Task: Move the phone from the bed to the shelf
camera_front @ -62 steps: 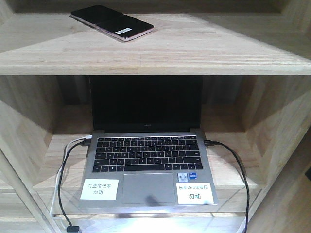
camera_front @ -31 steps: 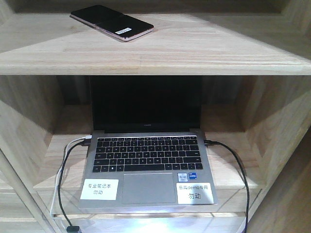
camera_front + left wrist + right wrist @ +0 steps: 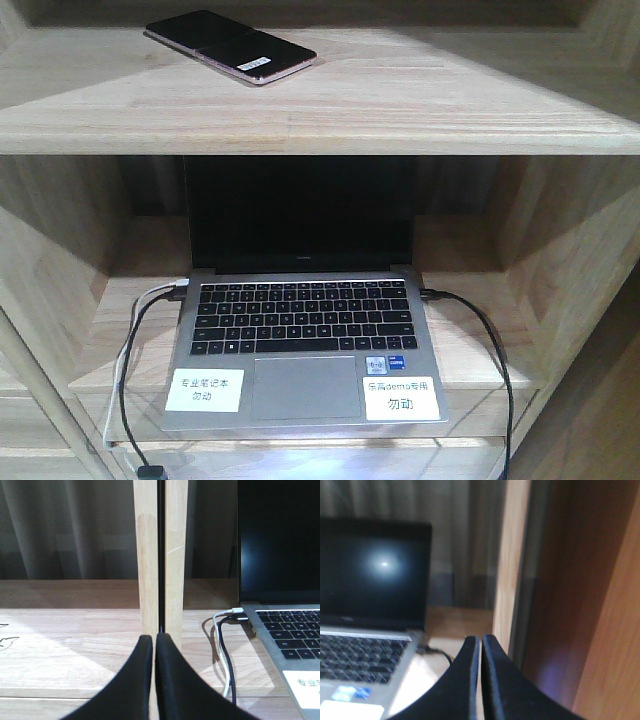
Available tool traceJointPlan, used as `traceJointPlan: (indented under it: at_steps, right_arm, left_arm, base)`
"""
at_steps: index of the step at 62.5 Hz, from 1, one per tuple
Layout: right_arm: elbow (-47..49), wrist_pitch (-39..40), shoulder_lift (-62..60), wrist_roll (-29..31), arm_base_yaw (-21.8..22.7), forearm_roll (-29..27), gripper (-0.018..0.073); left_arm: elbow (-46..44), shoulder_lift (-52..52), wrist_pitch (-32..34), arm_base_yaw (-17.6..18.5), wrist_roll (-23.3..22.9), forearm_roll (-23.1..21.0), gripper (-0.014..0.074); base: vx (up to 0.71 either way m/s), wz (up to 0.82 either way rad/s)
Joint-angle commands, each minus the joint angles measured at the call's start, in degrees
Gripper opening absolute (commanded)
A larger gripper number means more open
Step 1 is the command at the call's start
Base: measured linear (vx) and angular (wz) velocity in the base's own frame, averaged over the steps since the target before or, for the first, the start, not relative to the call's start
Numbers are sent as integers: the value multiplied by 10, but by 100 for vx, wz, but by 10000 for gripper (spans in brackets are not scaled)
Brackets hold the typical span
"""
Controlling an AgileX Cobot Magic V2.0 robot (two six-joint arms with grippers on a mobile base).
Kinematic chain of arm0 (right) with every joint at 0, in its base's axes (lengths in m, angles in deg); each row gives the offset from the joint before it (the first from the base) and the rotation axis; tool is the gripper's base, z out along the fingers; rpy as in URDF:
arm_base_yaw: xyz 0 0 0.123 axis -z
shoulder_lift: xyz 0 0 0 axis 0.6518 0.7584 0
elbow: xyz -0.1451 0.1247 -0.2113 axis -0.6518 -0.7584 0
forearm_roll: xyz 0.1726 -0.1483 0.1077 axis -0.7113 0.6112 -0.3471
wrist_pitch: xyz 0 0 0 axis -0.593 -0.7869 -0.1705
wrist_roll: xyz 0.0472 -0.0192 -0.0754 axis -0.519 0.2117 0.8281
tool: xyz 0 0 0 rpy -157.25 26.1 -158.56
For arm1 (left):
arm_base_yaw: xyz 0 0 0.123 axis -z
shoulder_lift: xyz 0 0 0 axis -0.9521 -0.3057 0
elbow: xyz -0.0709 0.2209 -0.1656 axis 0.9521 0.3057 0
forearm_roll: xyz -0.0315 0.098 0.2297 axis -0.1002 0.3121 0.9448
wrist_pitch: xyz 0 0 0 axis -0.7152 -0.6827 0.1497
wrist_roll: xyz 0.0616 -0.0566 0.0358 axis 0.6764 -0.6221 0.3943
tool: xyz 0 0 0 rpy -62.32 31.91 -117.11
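Both pincers, left gripper and right gripper, pressed together, empty; above them the folding phone looks thin, glossy, slippery; grip long edges.

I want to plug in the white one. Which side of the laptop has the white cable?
The white cable is on the laptop's left side as the front camera sees it, next to a black one. The other side has only a black cable.

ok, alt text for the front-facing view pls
A black folding phone lies flat on the upper shelf of a pale wood unit, towards its left. In the compartment below, an open grey laptop with a dark screen has cables plugged into both sides. No gripper shows.
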Motion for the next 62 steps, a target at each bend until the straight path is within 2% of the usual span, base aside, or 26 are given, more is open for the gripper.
traceJointPlan:
  at_steps: [1,8,11,20,34,62]
  right_arm:
    - [-28,86,-10,-4,3,4,-4]
    - [-80,137,-21,-4,3,5,-4]
    - [-78,118,-20,-4,3,12,-4]
    - [-78,128,-20,-8,3,39,-4]
    - [-78,135,-20,-88,3,87,-4]
    - [-78,141,-20,-96,3,84,-4]
  left_arm:
    - [1,4,42,-1,-2,-4,1]
    - [1,4,42,-1,-2,-4,1]
    - [1,4,42,-1,-2,-4,1]
    - [1,4,42,-1,-2,-4,1]
    - [1,4,42,-1,-2,-4,1]
    - [1,4,42,-1,-2,-4,1]
  base:
    - [0,0]
    - [0,0]
    - [0,0]
    - [0,0]
    - [0,0]
    - [0,0]
